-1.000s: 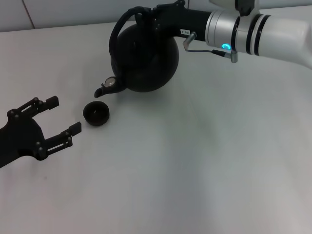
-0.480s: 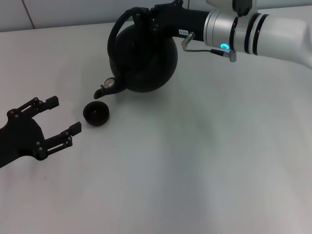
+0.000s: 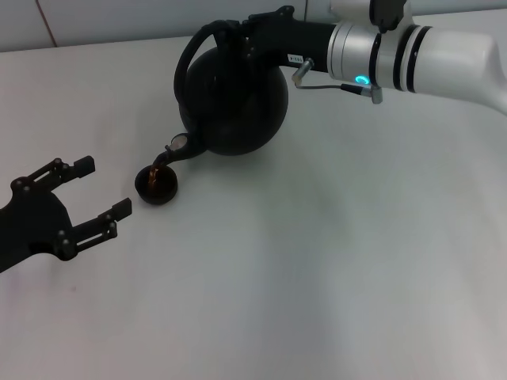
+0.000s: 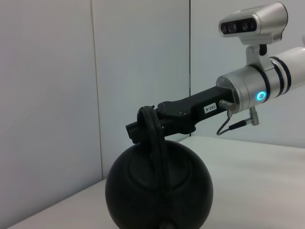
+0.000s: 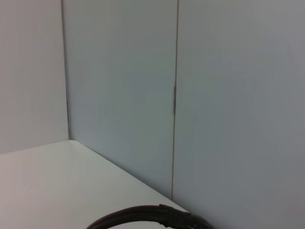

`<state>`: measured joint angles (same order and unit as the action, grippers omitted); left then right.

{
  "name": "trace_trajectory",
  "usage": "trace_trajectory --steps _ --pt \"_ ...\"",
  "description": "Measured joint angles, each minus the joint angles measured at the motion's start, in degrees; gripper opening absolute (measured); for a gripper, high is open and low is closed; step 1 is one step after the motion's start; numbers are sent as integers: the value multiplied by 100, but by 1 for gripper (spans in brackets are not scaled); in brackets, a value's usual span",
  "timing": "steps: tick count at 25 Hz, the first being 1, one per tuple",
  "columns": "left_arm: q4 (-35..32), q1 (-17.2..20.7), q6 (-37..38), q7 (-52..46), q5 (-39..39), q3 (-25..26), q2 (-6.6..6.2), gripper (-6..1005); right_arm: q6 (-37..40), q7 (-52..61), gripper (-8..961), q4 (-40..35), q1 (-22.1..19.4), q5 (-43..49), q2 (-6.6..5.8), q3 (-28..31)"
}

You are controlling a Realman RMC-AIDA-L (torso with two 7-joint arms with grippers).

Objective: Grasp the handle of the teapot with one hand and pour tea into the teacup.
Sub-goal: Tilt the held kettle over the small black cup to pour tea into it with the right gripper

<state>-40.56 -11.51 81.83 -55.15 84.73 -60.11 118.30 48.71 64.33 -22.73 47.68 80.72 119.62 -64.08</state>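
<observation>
Head view shows the right pincer (image 3: 238, 36) clamped on the ribbed black arched handle (image 3: 188, 55) of the round matte black teapot (image 3: 234, 99), tipped with its spout directly over the tiny dark bowl-like teacup (image 3: 156, 184) on the white tabletop (image 3: 333, 261), tea streaming in. Left pincer (image 3: 95, 190) rests spread open just beside the cup.

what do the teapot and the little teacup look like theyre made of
The teapot looks like cast iron or dark ceramic: matte black with almost no shine. The teacup seems glazed dark ceramic, given its faint rim gloss. Neither can be settled by look alone.
</observation>
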Motion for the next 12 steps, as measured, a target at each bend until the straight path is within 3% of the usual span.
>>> trace_trajectory --steps 12 --pt "20 -9 0 14 0 29 0 809 -19 0 168 -4 30 -4 0 0"
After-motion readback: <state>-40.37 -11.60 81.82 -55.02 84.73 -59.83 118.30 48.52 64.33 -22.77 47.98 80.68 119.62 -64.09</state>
